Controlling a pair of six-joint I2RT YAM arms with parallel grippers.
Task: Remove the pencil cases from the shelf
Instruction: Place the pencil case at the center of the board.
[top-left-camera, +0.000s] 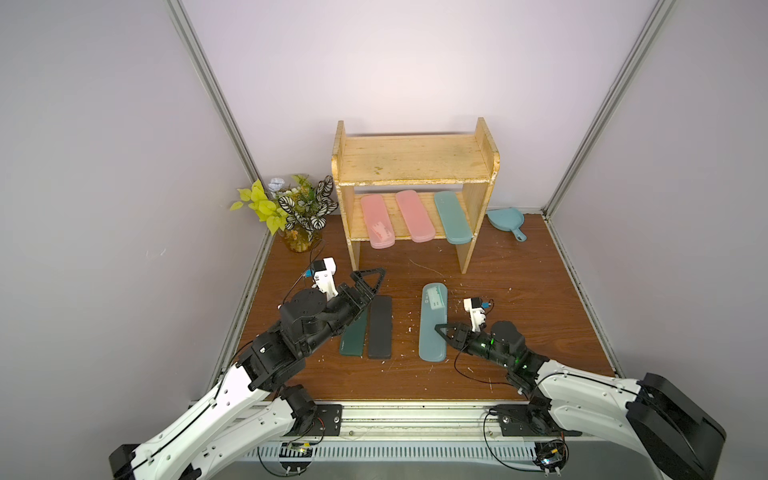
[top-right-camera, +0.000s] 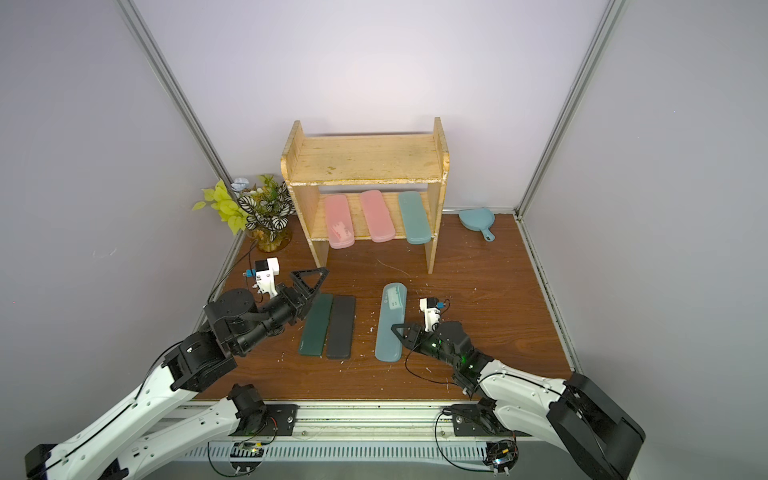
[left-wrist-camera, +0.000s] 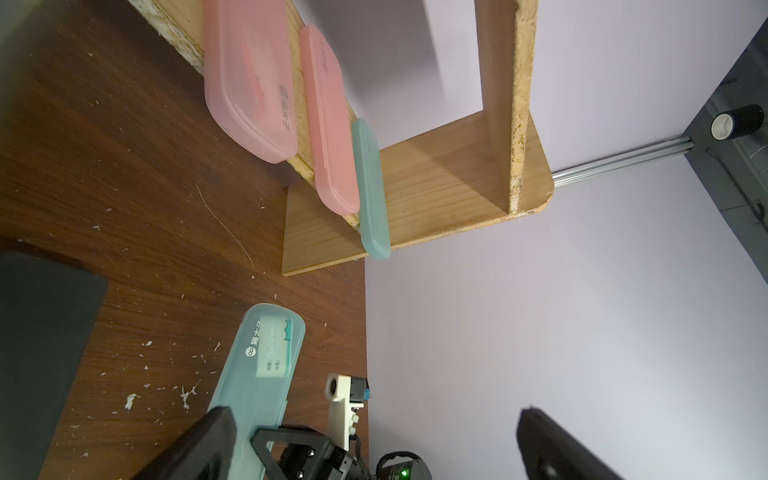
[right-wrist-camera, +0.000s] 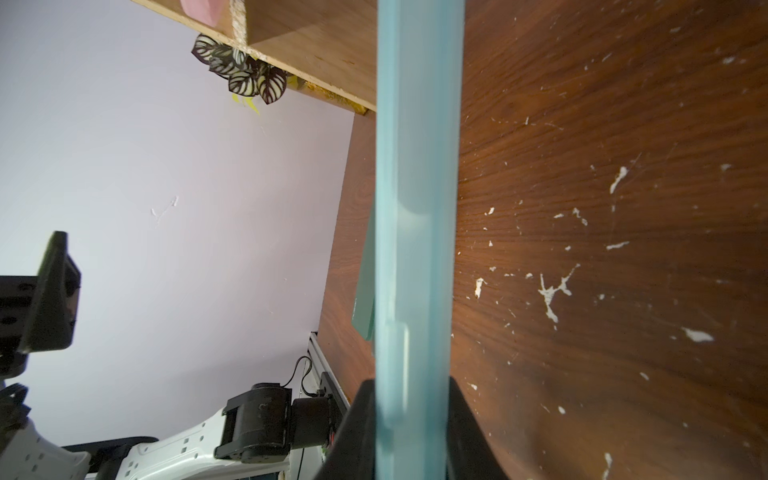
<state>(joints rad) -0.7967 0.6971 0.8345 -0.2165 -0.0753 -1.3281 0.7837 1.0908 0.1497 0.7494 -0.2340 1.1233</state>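
Observation:
The shelf (top-left-camera: 415, 166) stands at the back of the table. Its lower board holds two pink pencil cases (top-left-camera: 376, 222) (top-left-camera: 414, 216) and a teal one (top-left-camera: 453, 218), their front ends overhanging; the left wrist view shows them too (left-wrist-camera: 249, 83). A dark green case (top-left-camera: 353, 336) and a black case (top-left-camera: 380, 328) lie side by side on the table. My left gripper (top-left-camera: 365, 286) hangs open over their far ends, holding nothing. My right gripper (top-left-camera: 444, 332) is shut on the long edge of a light teal case (top-left-camera: 433, 324), seen between the fingers (right-wrist-camera: 415, 208).
A potted plant (top-left-camera: 291, 208) stands left of the shelf by the wall. A blue dustpan (top-left-camera: 505, 220) lies right of the shelf. Walls close the table at the back and both sides. White flecks dot the brown tabletop (top-left-camera: 519, 311).

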